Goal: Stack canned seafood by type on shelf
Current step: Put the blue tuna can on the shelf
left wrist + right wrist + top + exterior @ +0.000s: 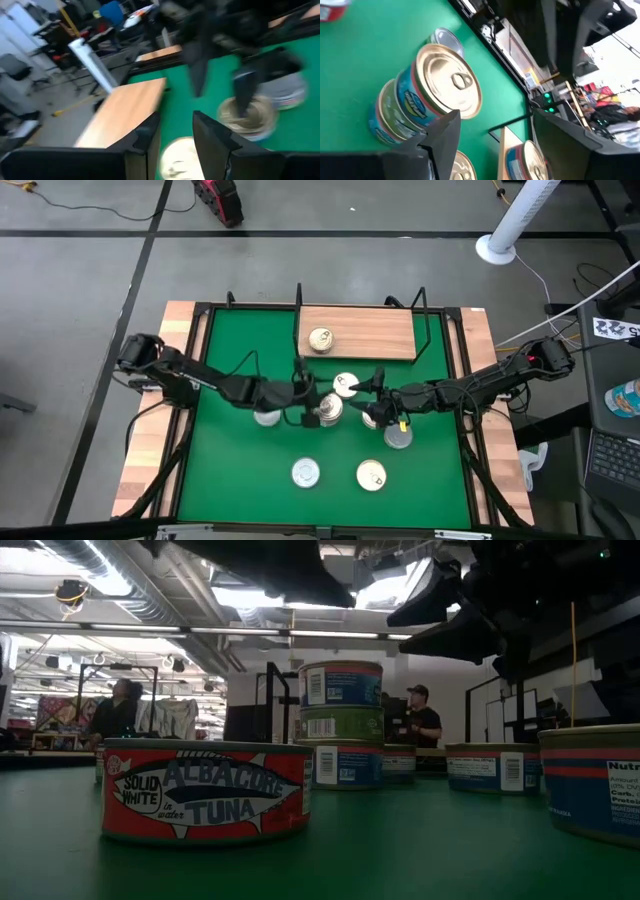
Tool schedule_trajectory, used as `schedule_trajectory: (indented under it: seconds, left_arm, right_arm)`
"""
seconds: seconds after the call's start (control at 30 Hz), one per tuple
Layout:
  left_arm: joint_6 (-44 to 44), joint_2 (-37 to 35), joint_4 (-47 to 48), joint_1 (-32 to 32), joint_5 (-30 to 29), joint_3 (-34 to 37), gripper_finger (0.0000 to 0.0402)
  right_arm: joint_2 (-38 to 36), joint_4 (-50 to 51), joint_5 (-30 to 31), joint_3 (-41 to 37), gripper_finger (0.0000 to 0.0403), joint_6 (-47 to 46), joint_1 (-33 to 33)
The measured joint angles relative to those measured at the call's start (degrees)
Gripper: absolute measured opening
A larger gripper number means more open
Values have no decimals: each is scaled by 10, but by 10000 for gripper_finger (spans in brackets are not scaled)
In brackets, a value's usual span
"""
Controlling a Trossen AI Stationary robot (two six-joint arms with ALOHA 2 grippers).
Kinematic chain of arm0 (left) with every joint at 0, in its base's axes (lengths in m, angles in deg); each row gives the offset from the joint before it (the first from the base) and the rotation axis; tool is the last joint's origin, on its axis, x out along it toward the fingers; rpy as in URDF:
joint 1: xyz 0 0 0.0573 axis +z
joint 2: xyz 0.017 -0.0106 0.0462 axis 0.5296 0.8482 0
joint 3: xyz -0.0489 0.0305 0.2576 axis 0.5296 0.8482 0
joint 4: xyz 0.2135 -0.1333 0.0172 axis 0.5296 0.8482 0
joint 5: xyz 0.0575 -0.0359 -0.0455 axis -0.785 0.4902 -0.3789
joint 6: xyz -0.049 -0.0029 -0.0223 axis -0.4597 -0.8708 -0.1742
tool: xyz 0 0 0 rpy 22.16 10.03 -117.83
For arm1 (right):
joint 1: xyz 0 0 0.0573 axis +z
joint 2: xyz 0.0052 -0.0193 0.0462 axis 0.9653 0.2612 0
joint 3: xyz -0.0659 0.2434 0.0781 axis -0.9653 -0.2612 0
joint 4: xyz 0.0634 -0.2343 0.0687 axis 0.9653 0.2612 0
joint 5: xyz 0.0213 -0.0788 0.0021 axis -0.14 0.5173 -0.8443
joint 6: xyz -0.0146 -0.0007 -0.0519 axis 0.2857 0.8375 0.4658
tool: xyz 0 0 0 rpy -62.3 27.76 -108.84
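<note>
The nearest tin [205,790] in the low view wears a red paper band reading "SOLID WHITE ALBACORE TUNA" with "in water" in small script; at the right edge of that view another tin [597,780] shows a blue band with a red stripe and the start of a nutrition panel, "Nutr". Behind them a stack of tins [341,723] rises three high, blue and green labels with barcodes, something the overhead camera flattens into a single round lid [329,409] near the middle of the green table [230,470]. From above, other flat round tins lie scattered on the felt-like surface: two toward the near edge [306,473] [371,475], a pale-topped one [346,384] just short of the shelf, and one [321,339] resting on the shelf [375,332], a light wooden board with thin black wire posts at the table's far edge. The left gripper [301,398] hovers just beside the stack, its dark fingers [142,142] parted and empty, as its wrist view shows. The right gripper [372,398] hangs on the stack's other side, fingers [442,135] spread wide, grasping nothing; its wrist camera shows gold lids with pull rings and ribbed rims. Two people sit in the room beyond, visible in the low view.
</note>
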Motion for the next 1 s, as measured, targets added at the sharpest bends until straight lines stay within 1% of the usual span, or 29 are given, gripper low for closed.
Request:
schedule_trajectory:
  seconds: [0.23,0.33,0.4,0.53,0.7,0.8,1.0]
  left_arm:
    - [-48,1,5,-71,3,0,127]
    - [-89,1,37,-88,24,0,140]
    - [-101,2,63,-98,33,0,147]
    - [-72,12,84,-106,34,0,152]
    - [-22,40,89,-101,33,0,146]
    - [0,57,89,-94,31,0,142]
    - [10,71,90,-77,30,0,141]
  right_arm:
    - [0,0,-15,0,250,0,0]
    - [0,0,-15,0,250,0,0]
    - [0,0,-15,0,250,0,0]
    - [0,0,-22,0,250,0,0]
    - [0,2,-71,0,250,0,0]
    - [0,3,-90,0,250,0,0]
    - [0,8,-93,0,250,0,0]
